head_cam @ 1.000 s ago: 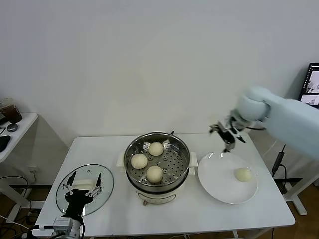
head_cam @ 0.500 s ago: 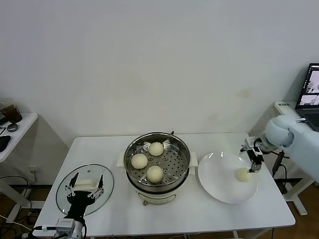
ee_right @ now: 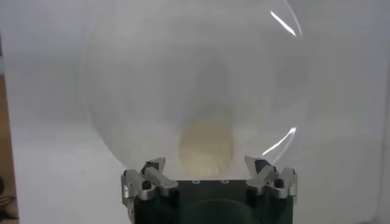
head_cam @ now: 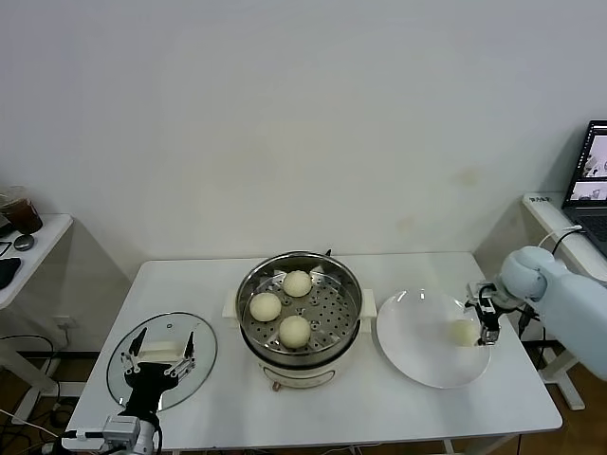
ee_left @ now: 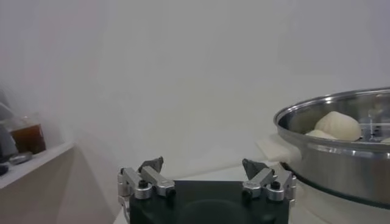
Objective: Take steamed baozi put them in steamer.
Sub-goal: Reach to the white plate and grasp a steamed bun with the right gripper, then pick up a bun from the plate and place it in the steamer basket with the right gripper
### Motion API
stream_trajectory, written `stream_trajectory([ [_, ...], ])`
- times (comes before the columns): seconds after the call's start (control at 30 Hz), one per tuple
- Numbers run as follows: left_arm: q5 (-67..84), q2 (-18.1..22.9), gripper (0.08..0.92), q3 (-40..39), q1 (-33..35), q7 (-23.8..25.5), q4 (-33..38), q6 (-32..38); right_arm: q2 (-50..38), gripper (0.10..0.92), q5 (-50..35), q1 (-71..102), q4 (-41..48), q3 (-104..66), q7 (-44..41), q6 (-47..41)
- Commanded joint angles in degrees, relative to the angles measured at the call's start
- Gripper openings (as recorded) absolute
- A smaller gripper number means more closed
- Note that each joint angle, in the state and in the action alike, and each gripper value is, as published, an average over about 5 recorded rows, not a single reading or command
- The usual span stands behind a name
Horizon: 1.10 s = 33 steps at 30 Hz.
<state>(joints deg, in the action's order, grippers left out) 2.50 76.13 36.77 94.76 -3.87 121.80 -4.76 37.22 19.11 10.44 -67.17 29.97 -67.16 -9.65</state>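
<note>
Stainless steel of the steamer (head_cam: pixel 299 313) already rings three steamed baozi (head_cam: pixel 294 330) on its perforated tray; the fourth bun (head_cam: pixel 462 333) lies on the white plate (head_cam: pixel 422 355), with the right gripper (head_cam: pixel 487 320) spread wide just beside it. The pick is in hand: next, straddle the bun and close gently (it looks soft). The left gripper (head_cam: pixel 156 360), also spread, waits over the glass lid (head_cam: pixel 201 353).
</note>
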Motion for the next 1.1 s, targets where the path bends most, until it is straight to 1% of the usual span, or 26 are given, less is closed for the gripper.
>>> stream_trajectory([
  [0.03,0.0,0.1,0.823,0.0,0.0,0.0,-0.1,0.0,5.4,0.823,3.9,2.6,6.7,-3.0,0.0,0.6],
  [0.2,0.1,0.2,0.823,0.1,0.1,0.0,-0.1,0.0,5.1,0.81,4.0,2.5,6.3,-2.6,-0.8,0.0],
  [0.3,0.1,0.2,0.823,0.1,0.1,0.0,-0.2,0.0,5.0,0.771,4.0,2.5,6.3,-2.6,-1.0,-0.2],
  [0.4,0.1,0.2,0.823,0.1,0.0,0.0,-0.1,0.0,4.9,0.708,3.9,2.4,6.1,-2.5,-1.0,-0.6],
  [0.67,0.2,0.2,0.823,0.2,0.2,0.0,0.3,0.0,2.5,0.488,1.2,-0.3,3.0,-0.2,-0.7,-1.8],
  [0.77,0.3,0.1,0.823,0.3,0.2,0.0,0.5,0.0,-0.1,0.449,-2.7,-4.5,-0.4,4.0,-0.7,-3.1],
  [0.97,0.7,-0.4,0.823,0.2,-0.4,0.1,0.8,-0.2,-4.7,0.46,-14.8,-19.6,-8.5,16.1,-0.5,-6.8],
  [1.1,0.9,-0.6,0.823,-0.2,-0.8,0.2,1.2,-0.3,-4.7,0.466,-24.7,-33.1,-14.2,26.5,1.1,-10.1],
])
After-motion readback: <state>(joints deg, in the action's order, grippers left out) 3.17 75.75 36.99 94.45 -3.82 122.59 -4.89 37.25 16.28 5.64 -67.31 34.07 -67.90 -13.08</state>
